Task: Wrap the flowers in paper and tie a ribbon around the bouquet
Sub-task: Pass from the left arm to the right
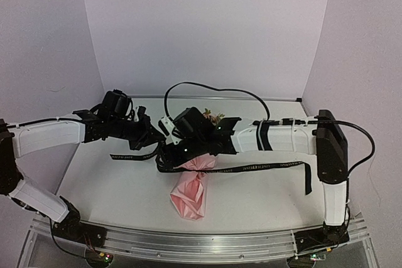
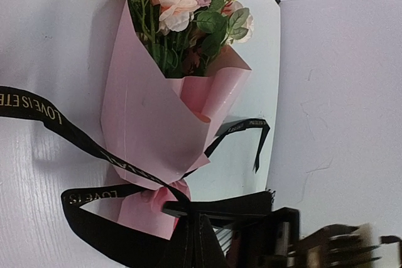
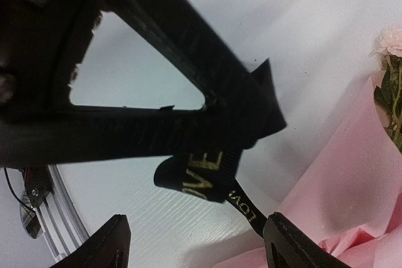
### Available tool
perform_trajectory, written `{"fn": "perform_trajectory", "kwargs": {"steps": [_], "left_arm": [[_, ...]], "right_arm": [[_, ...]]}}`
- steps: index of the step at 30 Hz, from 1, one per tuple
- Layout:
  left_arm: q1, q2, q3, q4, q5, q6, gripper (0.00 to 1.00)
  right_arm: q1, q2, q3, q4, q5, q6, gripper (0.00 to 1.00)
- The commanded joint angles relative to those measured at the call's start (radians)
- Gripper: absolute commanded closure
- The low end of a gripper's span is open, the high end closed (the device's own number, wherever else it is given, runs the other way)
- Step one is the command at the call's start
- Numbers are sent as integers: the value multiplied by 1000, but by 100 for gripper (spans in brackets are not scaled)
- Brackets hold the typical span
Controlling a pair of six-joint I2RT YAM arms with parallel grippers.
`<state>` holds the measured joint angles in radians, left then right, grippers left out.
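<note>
Ribbon [image 1: 251, 167], long and black with pale letters, lies across the white table [image 1: 107, 186] from left to right. It goes around the thin part of the bouquet [image 1: 191, 196], just below the wide top. The bouquet lies flat in the middle of the table. Its pointy end faces the near edge, where the arms are bolted on. Its flower end faces the back wall. In the top view the right arm covers most of the flower end.

The paper [image 2: 144, 123] is light pink and is folded around the stems like a cone. The flowers [image 2: 176, 1] poke out of the open end. They are pink and cream, with green leaves.

The left gripper [image 2: 196, 233] is squeezed tight. It pinches the ribbon right beside the thin part of the bouquet, where the ribbon seems to cross over itself. A loop of ribbon bulges out to one side of it. One long end runs off toward the left side of the table. The other long end runs toward the right side and then bends toward the near edge.

The right gripper [image 3: 196, 224] is just beside the left one, very close. Its two fingers stand wide apart. A short curl of ribbon shows between them, but the fingers do not press on it, so it holds nothing.
</note>
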<state>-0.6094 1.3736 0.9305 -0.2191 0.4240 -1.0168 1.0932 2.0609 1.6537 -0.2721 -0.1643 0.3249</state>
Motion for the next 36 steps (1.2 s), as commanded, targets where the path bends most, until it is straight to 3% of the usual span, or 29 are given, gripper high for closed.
{"fn": "perform_trajectory", "kwargs": {"steps": [1, 7, 16, 21, 27, 30, 36], "left_arm": [[2, -56, 60, -26, -13, -59, 100], [3, -81, 59, -62, -31, -65, 100], [7, -108, 59, -94, -51, -64, 100], [11, -130, 65, -149, -103, -48, 100], [13, -150, 41, -211, -178, 29, 97], [12, -142, -15, -159, -119, 99, 91], [7, -154, -94, -22, -49, 211, 68]], "right_arm": [[32, 52, 69, 64, 138, 15, 24], [46, 98, 101, 72, 271, 32, 25], [54, 146, 159, 71, 348, 38, 32], [54, 148, 166, 56, 376, 42, 53], [54, 54, 96, 5, 415, 34, 99], [55, -26, 25, -23, 395, 28, 100], [55, -172, -139, -33, 415, 20, 100]]}}
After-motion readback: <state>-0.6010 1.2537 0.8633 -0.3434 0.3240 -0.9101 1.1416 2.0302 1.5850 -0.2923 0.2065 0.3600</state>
